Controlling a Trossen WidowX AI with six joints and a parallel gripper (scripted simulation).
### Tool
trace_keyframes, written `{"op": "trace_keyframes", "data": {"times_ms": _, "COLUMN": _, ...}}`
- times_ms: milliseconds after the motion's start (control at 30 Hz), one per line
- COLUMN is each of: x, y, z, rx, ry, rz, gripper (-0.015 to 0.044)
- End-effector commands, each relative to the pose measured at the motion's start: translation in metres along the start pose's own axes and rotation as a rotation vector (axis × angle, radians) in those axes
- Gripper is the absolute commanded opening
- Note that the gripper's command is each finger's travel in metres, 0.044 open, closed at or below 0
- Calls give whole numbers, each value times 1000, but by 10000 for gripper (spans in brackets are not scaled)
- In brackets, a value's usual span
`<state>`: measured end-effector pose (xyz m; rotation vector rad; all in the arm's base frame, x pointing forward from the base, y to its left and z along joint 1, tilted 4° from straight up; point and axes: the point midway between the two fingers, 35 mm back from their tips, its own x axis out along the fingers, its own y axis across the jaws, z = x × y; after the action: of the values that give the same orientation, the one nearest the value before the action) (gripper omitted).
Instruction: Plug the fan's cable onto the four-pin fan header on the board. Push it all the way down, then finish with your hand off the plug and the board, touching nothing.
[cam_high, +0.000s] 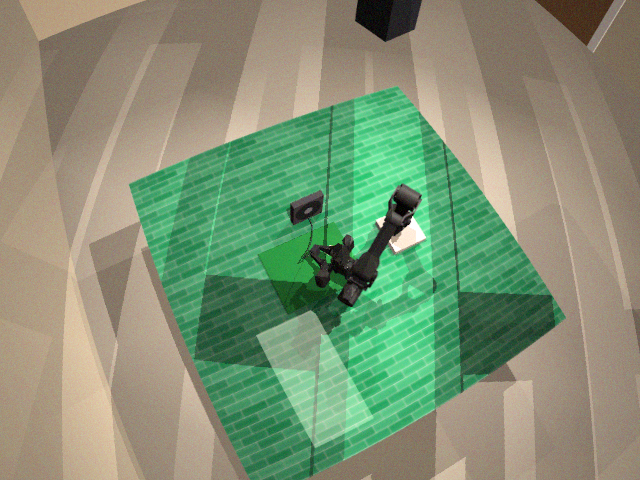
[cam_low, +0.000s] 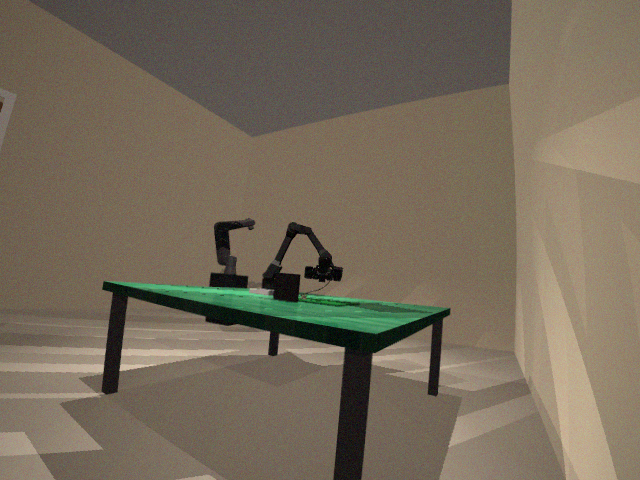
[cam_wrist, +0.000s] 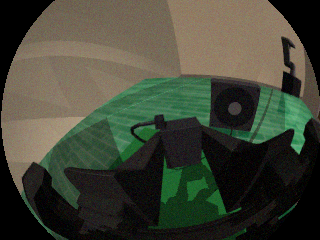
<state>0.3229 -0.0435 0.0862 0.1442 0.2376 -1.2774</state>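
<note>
The black fan (cam_high: 306, 207) (cam_low: 286, 287) (cam_wrist: 234, 102) stands upright beside the green board (cam_high: 273, 263) (cam_low: 330, 301) (cam_wrist: 172, 192). My gripper (cam_high: 313, 251) (cam_low: 324, 273) is shut on the dark, boxy plug (cam_wrist: 181, 145). The plug sits between the fingertips in the wrist view, raised above the board and not touching it. The gripper is tilted, so the wrist view looks out across the table. The thin black cable (cam_high: 311, 232) (cam_wrist: 134, 131) runs from the fan and loops at the plug's side. I cannot make out the four-pin header; the arm and its shadow cover part of the board.
A white slab (cam_high: 412, 239) lies by the arm's base. A pale rectangle (cam_high: 315, 377) lies on the green table (cam_high: 206, 180) (cam_low: 248, 310) near the board. A second arm (cam_low: 222, 242) stands on a dark box behind the table in the exterior view.
</note>
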Motion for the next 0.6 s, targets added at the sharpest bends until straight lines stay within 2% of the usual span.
{"op": "trace_keyframes", "data": {"times_ms": 0, "x": 1, "y": 0, "z": -2, "rx": -2, "ry": -1, "rz": 0, "gripper": 0}}
{"op": "trace_keyframes", "data": {"times_ms": 567, "x": 8, "y": 2, "z": -14, "rx": 0, "ry": 0, "rz": 0, "gripper": 0}}
